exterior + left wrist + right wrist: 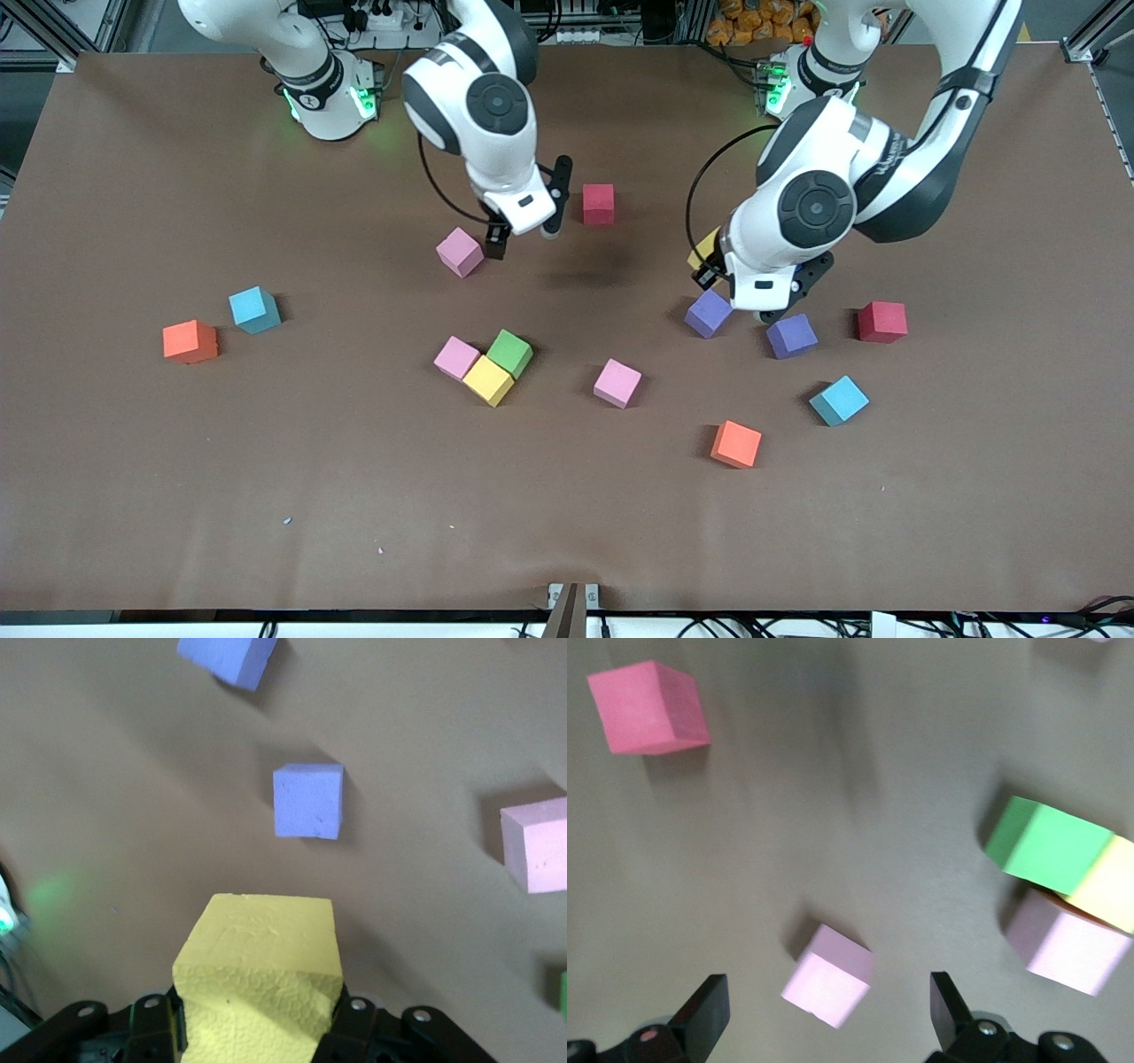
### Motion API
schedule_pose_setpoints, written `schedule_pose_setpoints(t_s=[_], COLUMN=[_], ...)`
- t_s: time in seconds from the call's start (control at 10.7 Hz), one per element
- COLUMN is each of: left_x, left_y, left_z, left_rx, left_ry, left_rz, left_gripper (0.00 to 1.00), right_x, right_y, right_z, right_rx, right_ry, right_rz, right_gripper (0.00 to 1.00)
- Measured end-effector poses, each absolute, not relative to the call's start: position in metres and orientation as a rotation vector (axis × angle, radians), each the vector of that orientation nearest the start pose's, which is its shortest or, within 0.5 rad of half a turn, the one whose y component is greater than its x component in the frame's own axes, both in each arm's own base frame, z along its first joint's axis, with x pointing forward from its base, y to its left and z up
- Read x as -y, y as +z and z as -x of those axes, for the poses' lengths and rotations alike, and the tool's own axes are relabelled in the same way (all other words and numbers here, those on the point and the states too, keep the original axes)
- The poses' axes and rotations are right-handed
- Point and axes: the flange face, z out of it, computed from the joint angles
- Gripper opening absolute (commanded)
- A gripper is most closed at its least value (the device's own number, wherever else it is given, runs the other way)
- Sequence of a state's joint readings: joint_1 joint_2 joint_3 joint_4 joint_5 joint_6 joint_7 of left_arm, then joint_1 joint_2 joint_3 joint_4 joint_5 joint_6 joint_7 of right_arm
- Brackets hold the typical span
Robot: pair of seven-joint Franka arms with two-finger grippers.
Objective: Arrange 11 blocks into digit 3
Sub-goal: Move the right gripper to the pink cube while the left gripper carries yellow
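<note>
The left gripper [257, 1028] is clamped on a yellow block [259, 979] and holds it in the air over the table [133, 496], above two purple blocks [709, 313] [791, 336] that lie apart below its jaws. The right gripper [828, 1014] hangs with jaws wide open and empty over a pink block [829, 975], which sits between its fingers but lower, on the table. Beside it, a pink [457, 358], yellow [489, 380] and green [509, 353] cluster touches together; no digit stands formed.
</note>
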State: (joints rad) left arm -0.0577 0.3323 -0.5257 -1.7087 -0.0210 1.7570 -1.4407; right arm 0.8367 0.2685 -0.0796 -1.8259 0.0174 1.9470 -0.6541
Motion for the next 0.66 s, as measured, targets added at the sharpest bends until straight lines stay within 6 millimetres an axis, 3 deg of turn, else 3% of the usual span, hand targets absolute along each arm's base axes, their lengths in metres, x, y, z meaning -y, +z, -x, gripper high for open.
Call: schedule_pose_setpoints(t_s=[0.28,0.37,0.66], left_x=[0.350,0.355,0.372], left_y=[0.364,0.354,0.340], left_z=[-0.502,-0.499,-0.481], left_rx=[1.418,1.542,1.803], left_ry=[0.436,0.421,0.378], left_rz=[2.611,2.541,2.337], left_gripper=[0.00,0.00,0.00], right_x=[-0.391,-0.384,-0.366], right_y=[0.369,0.367,0.373], right_z=[-0.470,-0.482,-0.503], right_rx=[2.059,2.077,1.992], right_ry=[0.247,0.244,0.242], right_rz=[2.468,2.495,2.558], right_gripper=[1.00,1.00,1.00])
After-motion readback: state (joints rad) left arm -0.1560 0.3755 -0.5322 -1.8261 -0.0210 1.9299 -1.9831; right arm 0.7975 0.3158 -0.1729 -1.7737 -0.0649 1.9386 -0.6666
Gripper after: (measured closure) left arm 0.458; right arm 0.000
